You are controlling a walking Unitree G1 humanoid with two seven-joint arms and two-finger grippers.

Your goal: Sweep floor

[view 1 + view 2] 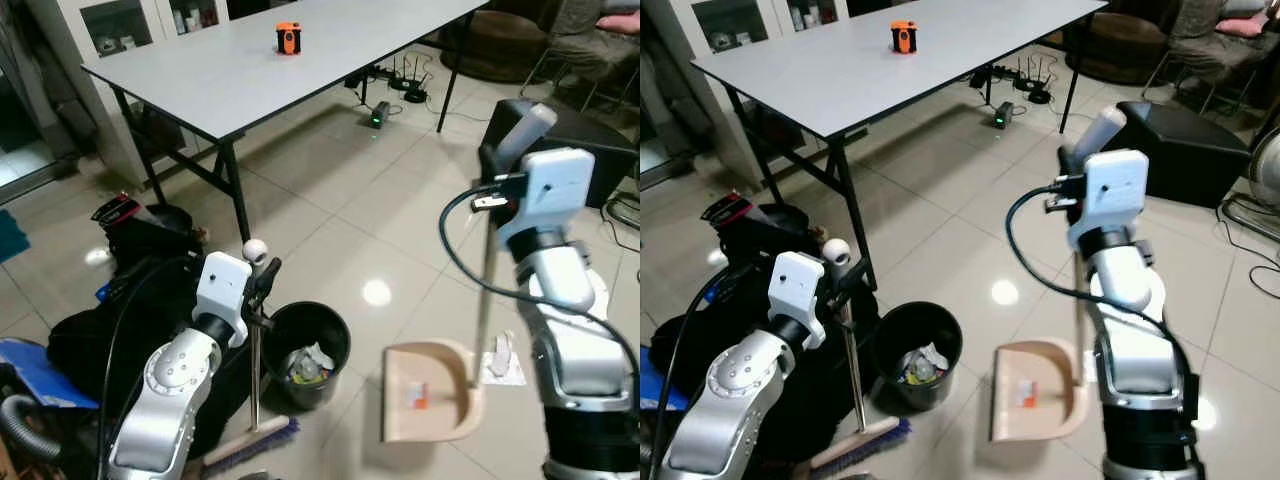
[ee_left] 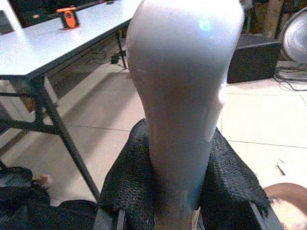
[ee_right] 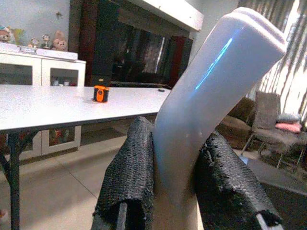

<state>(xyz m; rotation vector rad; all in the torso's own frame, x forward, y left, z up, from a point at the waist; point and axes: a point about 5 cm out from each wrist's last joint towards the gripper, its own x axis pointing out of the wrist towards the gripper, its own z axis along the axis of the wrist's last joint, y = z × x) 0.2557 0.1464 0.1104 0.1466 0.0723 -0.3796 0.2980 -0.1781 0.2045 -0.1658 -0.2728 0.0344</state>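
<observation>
Head cameras downward; wrist cameras close-up.

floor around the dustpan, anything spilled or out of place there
A crumpled white wrapper lies loose on the tiles just right of the dustpan, outside it. A small orange-and-white scrap sits inside the pan. The black bin stands upright, its trash contained.

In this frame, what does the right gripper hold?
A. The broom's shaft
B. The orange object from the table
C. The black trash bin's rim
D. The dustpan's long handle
D: the right gripper is shut on the grey grip of the dustpan handle, and the pan rests on the floor tiles beside the black trash bin; the left gripper holds the broom.
</observation>
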